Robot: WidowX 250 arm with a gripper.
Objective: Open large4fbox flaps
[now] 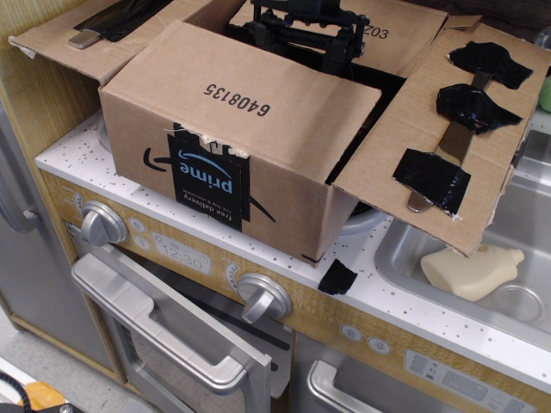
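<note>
observation.image | large4fbox [224,163] sits on the white worktop [405,297] beside the sink [482,249] | end effector [303,30] is at the far edge of the 6408135 flap [245,90]; cannot tell if spread or pinching | risk: flap slips off and drops shut, or the box slides toward the sink

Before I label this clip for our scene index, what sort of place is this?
Probably a toy play kitchen: an oven door with knobs, and a sink holding a bottle. A box sits on the speckled counter.
</note>
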